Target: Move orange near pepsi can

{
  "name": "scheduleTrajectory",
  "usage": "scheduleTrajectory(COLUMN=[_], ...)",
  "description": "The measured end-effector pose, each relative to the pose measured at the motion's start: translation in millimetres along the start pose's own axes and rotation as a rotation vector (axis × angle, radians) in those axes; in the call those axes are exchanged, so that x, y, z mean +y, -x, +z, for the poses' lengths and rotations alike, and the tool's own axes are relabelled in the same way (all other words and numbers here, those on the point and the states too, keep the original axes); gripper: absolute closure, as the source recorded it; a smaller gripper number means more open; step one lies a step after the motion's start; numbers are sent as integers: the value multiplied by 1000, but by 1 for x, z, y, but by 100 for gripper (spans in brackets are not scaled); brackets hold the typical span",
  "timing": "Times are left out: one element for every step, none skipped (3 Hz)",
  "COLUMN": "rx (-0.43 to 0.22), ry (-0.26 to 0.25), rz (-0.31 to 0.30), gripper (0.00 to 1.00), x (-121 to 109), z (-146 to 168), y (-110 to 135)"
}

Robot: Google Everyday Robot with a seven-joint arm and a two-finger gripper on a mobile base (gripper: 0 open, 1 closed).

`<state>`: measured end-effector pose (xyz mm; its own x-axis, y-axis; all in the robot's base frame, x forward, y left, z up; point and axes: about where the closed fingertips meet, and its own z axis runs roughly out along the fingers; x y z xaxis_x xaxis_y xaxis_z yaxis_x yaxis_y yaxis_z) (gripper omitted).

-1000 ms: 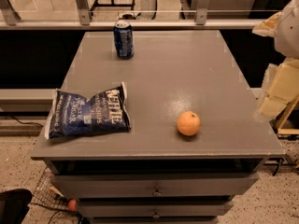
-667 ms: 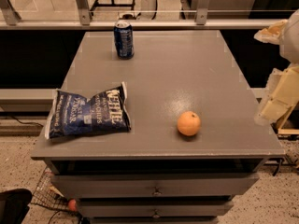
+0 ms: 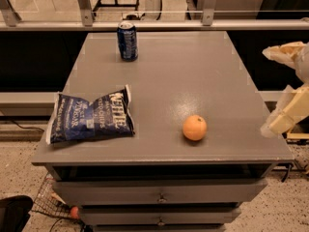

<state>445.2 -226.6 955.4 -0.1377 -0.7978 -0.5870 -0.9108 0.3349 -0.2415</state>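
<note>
Right of the orange (image 3: 194, 127), the gripper (image 3: 288, 111) hangs beyond the table (image 3: 193, 71) edge, fully open; the pepsi can (image 3: 127, 41) stands well behind-left.

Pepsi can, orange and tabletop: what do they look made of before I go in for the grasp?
Pepsi can: likely thin metal, printed blue, silvery rim. Orange: real-looking fruit, matte dimpled peel. Table: grey painted, metal or laminate, slight sheen. Gripper: beside the table's right edge, pale, probably plastic.
</note>
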Motion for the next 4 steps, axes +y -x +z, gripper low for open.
scheduleTrajectory(rx=[-152,-273,-374,-414], ry=[16,25,36,31], rz=[22,30,40,52], gripper=[0,0,0,0], x=[5,12,17,19], z=[19,33,48,62], y=[-13,-24,-29,-27])
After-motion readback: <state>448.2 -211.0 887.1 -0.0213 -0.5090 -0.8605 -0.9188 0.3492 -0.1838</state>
